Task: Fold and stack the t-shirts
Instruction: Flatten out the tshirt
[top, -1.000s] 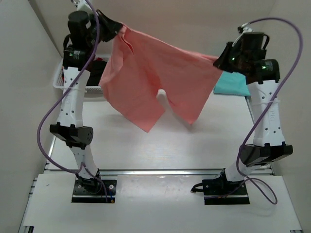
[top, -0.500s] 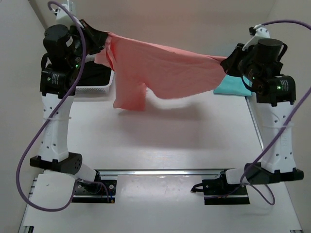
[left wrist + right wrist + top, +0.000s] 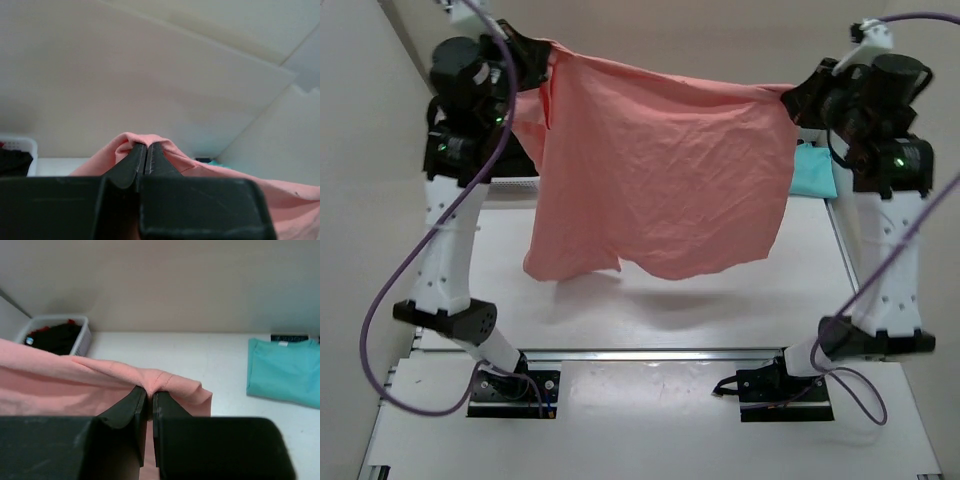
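Observation:
A large salmon-pink t-shirt (image 3: 665, 170) hangs spread in the air between both arms, its lower edge above the table. My left gripper (image 3: 548, 52) is shut on its upper left edge, the cloth bunched over the fingertips (image 3: 146, 147). My right gripper (image 3: 798, 95) is shut on the upper right edge, the hem pinched at its tips (image 3: 150, 390). A folded teal t-shirt (image 3: 285, 371) (image 3: 813, 170) lies flat on the table at the far right, partly hidden behind the right arm. Black and red t-shirts (image 3: 55, 336) sit in the basket.
A white mesh basket (image 3: 84, 335) stands at the far left of the table, mostly hidden behind the left arm in the top view. Pale walls close in the table on the left, back and right. The white table (image 3: 680, 310) lies beneath the hanging shirt.
Both arms have raised and spread the pink shirt. It was bunched and swinging between them; now it hangs open as a wide flat sheet facing the camera.

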Controlling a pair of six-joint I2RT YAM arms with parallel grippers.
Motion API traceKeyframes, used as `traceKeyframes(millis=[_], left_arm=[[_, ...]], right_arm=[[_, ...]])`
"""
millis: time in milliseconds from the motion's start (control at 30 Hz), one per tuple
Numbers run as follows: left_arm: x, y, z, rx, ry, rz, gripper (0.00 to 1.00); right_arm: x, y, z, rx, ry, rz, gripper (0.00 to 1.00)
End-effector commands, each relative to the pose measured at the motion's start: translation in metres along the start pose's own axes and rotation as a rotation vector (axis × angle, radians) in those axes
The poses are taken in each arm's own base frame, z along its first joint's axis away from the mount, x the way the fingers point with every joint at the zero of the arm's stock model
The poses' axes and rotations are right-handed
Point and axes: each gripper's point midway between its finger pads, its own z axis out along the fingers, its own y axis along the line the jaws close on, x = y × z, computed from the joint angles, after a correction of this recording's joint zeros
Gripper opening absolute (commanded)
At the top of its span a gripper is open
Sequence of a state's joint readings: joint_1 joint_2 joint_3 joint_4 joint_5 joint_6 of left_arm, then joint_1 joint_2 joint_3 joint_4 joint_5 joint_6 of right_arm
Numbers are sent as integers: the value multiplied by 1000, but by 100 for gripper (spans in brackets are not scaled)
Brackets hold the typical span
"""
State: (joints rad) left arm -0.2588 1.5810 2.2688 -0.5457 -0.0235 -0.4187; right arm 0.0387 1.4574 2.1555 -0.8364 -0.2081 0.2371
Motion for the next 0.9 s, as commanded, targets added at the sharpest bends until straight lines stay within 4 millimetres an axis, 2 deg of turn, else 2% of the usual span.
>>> traceKeyframes(millis=[0,33,100,167,200,233,267,333,367,400,433,467,500,533,567,600,633,667,700,733,767,800,833,867], left_arm=[[57,35,41,-121,100,67,0],[70,43,50,-142,126,67,0],[88,50,66,-154,162,82,0],[68,51,71,-161,108,104,0],[59,49,72,-157,76,124,0],[54,48,71,-162,61,139,0],[45,50,69,-166,38,162,0],[14,51,55,-178,-26,186,0],[8,54,53,-188,-44,186,0],[-15,46,42,-179,-105,195,0],[-32,41,31,-179,-150,205,0],[-37,38,26,-177,-164,215,0],[-40,33,17,-174,-164,230,0],[-45,28,5,-179,-168,235,0],[-29,31,4,-186,-124,243,0],[-15,35,-7,-198,-77,241,0],[-21,31,-25,-189,-90,223,0],[1,38,-36,-195,-45,208,0],[26,44,-48,-198,2,180,0],[71,61,-50,-223,95,179,0],[70,57,-65,-212,78,130,1],[115,74,-70,-245,171,128,1],[149,83,-84,-246,242,93,1],[160,85,-96,-245,266,46,3]], right_arm=[[45,-21,63,25,142,10,0],[58,-27,80,36,175,8,0],[50,-23,91,26,157,-7,0],[42,-26,104,19,135,12,0],[31,-29,106,20,111,22,0],[21,-22,100,-3,92,21,0],[21,-22,101,-4,95,21,0],[-1,-15,92,-13,31,-6,0],[-13,-11,82,-22,-12,-19,0],[-19,-8,73,-25,-33,-28,0],[-17,-11,74,-23,-35,-23,0],[-18,-10,66,-32,-42,-14,0],[-21,-18,57,-11,-48,-2,0],[-5,-22,61,-2,0,17,1],[14,-27,62,13,58,21,0],[22,-28,53,22,82,24,0],[40,-31,50,33,122,37,0],[72,-39,54,49,203,64,0],[95,-51,51,71,254,86,0],[108,-53,48,80,280,100,0],[139,-58,48,86,356,122,0],[170,-62,45,92,424,135,0],[184,-63,41,93,460,152,0],[216,-71,37,114,538,183,0]])
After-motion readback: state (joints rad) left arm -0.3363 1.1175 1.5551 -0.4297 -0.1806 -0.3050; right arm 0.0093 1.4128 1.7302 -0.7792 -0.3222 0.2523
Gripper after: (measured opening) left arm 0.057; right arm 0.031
